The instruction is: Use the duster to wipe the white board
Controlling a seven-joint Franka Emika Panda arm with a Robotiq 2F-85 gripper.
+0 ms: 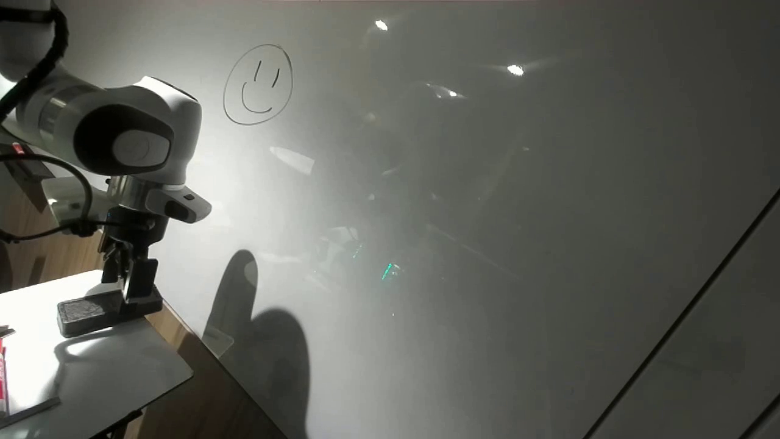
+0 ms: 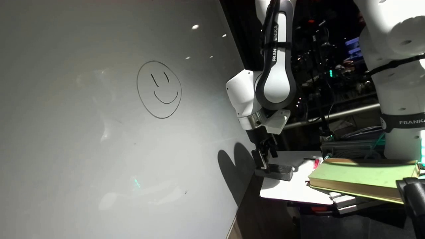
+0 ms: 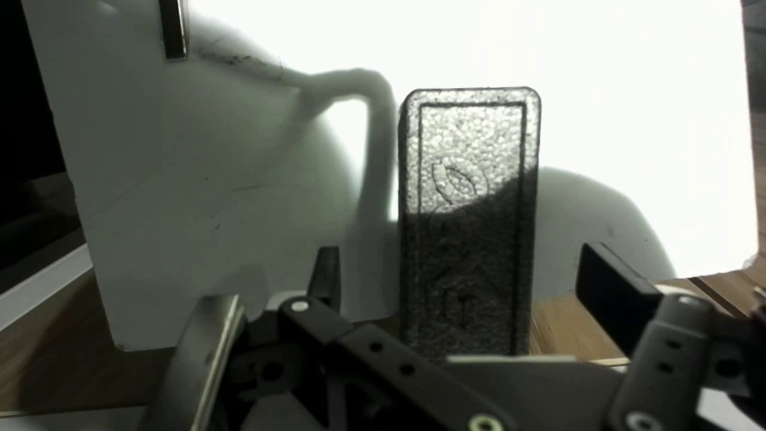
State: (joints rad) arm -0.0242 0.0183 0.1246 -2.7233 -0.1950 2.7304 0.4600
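Note:
The duster (image 1: 91, 314) is a dark grey rectangular block lying flat on a small white tabletop; it also shows in an exterior view (image 2: 280, 172) and the wrist view (image 3: 470, 179). My gripper (image 1: 129, 283) points down over one end of it, also seen in an exterior view (image 2: 265, 158). In the wrist view, my gripper (image 3: 461, 269) is open, with a finger on each side of the duster and a gap on both sides. The large white board (image 1: 487, 256) stands beside the arm, also in an exterior view (image 2: 83, 159), with a drawn smiley face (image 1: 258, 85).
The small white tabletop (image 1: 134, 360) has a rounded edge near the board. A red marker (image 1: 2, 378) lies on it. A green book (image 2: 362, 174) and a white Franka arm section (image 2: 401, 109) stand at one side. A wooden surface (image 1: 177, 390) lies between tabletop and board.

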